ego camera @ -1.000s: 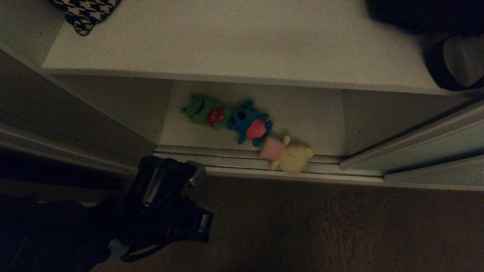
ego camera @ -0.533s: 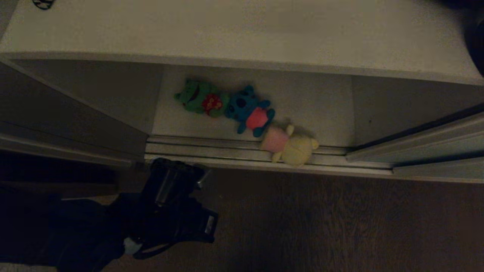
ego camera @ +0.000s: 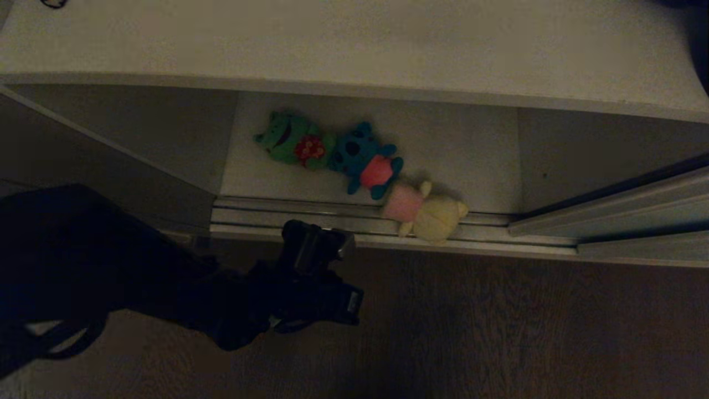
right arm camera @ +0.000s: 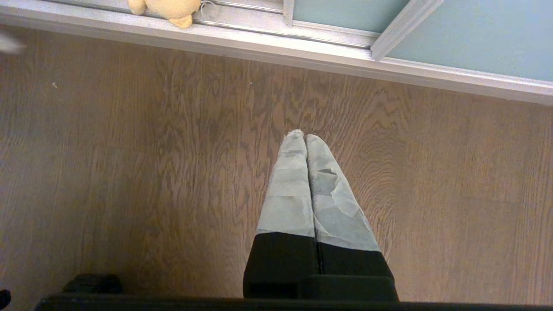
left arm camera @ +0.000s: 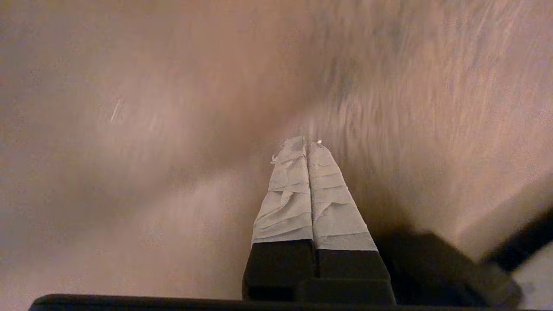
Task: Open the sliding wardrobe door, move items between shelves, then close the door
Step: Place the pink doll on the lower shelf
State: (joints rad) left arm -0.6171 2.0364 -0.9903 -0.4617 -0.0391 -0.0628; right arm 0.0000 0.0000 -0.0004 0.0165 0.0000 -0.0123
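The cream-yellow plush toy [right arm camera: 166, 8] is cut off by the right wrist view's edge.

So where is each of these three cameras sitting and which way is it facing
Head view: from the robot's head, down at the bottom shelf, toys and floor track; left arm shows.
Left wrist view: behind the shut left gripper, down at the wooden floor.
Right wrist view: behind the shut right gripper, down at the floor.
Shared: head and right wrist both show the yellow toy.

three toys [ego camera: 360, 166] in a row on lower shelf [ego camera: 454, 160] behind track [ego camera: 277, 213]
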